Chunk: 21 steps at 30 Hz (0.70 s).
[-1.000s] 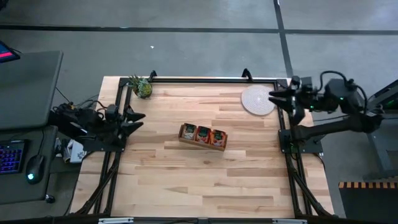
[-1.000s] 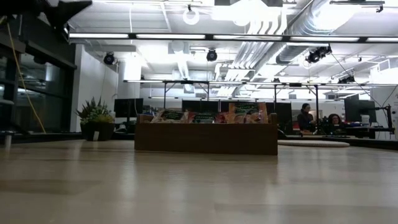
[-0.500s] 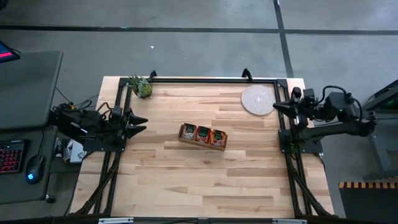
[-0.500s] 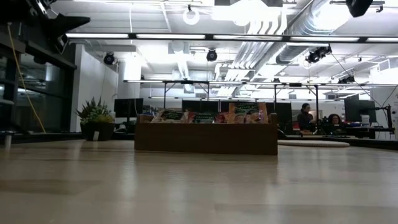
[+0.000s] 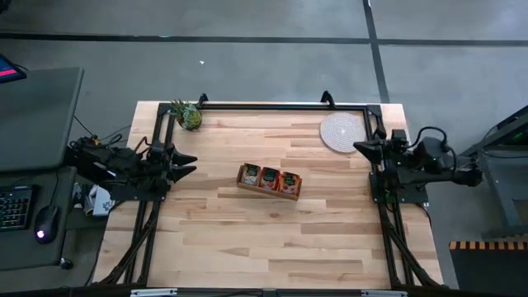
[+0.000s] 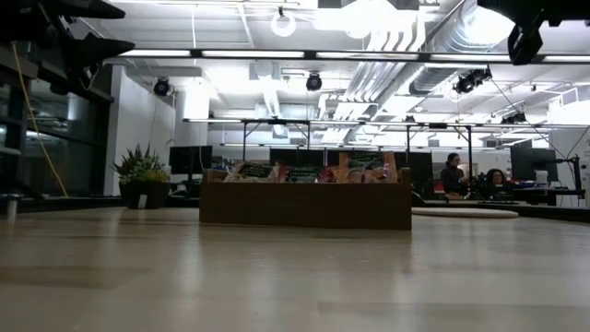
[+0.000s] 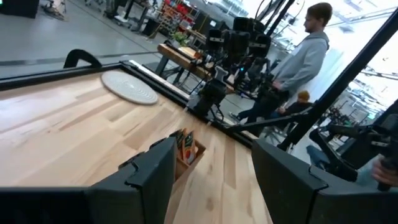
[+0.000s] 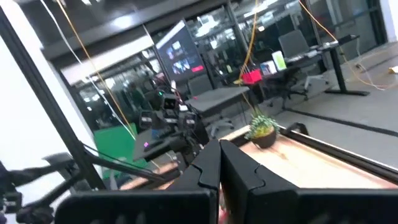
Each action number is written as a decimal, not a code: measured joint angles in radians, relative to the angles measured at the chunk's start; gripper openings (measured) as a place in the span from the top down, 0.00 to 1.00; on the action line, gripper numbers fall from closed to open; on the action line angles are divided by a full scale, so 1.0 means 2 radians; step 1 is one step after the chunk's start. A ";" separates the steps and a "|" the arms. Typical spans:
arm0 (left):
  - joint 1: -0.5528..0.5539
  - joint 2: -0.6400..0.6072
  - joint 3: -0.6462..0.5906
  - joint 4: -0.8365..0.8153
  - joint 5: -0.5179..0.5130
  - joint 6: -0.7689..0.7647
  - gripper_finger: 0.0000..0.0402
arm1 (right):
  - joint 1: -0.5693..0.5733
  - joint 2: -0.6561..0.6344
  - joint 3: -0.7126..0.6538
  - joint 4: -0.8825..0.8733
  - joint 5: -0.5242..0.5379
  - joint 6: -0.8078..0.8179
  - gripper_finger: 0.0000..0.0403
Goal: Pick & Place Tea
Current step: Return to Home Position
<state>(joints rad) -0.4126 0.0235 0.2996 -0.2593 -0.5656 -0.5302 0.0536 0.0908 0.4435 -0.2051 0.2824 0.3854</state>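
While in box [image 6: 304,207], tea [image 5: 270,176] (grippers [image 5: 195,165] [image 5: 358,147] aside)

Tea [image 5: 270,177] sits on edge, orange-red with green patches, packed in all three compartments of the box [image 6: 304,205].

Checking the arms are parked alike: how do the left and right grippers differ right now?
The left gripper is open; the right gripper is shut. The left gripper hangs by bare wood at the table's left edge; the right gripper's tip is close beside the woven mat. Both are empty and point inward toward the wooden box.
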 joint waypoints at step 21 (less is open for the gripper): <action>0.000 0.000 0.000 0.000 -0.030 0.020 0.48 | 0.000 -0.017 -0.216 0.390 0.035 -0.029 1.00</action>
<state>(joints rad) -0.4126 0.0235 0.2989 -0.2593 -0.6253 -0.4905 0.0531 0.0574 0.0119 0.5757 0.3522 0.3282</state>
